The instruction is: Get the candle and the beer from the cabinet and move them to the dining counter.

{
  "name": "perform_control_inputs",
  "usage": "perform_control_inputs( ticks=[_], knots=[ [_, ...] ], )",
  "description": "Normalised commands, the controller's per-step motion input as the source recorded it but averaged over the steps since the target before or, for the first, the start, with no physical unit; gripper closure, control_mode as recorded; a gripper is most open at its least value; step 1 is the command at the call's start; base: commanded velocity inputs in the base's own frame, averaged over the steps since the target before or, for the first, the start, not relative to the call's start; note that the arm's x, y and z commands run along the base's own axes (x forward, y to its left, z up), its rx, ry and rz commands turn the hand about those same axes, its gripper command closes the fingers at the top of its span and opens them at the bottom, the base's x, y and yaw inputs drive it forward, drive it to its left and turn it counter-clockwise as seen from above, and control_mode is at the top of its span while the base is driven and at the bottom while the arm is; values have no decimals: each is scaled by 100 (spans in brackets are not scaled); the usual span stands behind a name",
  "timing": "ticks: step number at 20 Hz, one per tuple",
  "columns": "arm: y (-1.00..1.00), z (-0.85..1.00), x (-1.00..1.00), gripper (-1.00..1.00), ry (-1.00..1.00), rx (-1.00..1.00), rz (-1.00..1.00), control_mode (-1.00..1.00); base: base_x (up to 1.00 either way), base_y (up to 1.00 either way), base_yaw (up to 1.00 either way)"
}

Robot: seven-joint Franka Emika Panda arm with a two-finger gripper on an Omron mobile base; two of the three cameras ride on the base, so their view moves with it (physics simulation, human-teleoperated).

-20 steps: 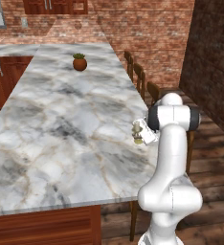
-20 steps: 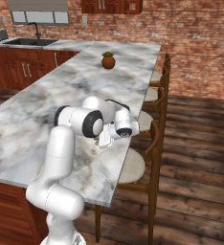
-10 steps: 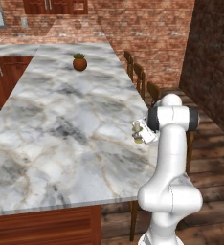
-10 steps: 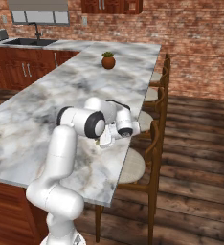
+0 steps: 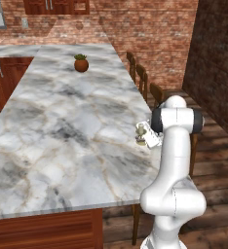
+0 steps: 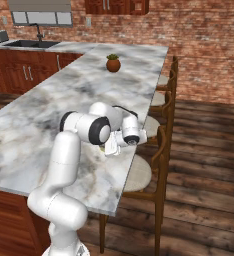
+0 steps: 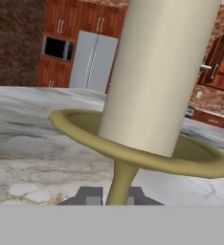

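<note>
The candle [image 7: 157,76] is a cream-white stick on a brass-yellow holder, very close to the hand camera. My gripper [image 7: 113,196] is shut on the holder's thin stem, with a dark fingertip [image 7: 90,195] on each side of it. In the left base view the candle [image 5: 142,130] stands upright in the gripper [image 5: 145,138], low over the right edge of the dining counter [image 5: 62,121]. I cannot tell whether its base touches the marble. From the right base view the gripper [image 6: 111,148] sits by the counter [image 6: 54,110] edge. The beer is out of view.
A small brown plant pot [image 5: 81,63] stands far up the counter. Wooden chairs [image 6: 161,145] line the counter's right side, right beside my arm. Dark wall cabinets [image 5: 52,6] hang on the brick wall behind. A sink [image 6: 31,44] lies at the far left.
</note>
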Motion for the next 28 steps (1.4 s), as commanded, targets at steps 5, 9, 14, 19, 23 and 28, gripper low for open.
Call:
perform_control_inputs(
  ticks=[5,9,14,19,23,28],
  knots=[
    [-4,-12,0,100,-3,0,0,-100,0,0,0],
    [-5,-8,0,-100,0,0,0,-100,0,0,0],
    [-7,-11,0,-100,0,0,0,-100,0,0,0],
    [-14,-9,0,-100,0,0,0,-100,0,0,0],
    [-17,-5,0,-100,0,0,0,-100,0,0,0],
    [-21,-4,0,-100,0,0,0,-100,0,0,0]
  ],
)
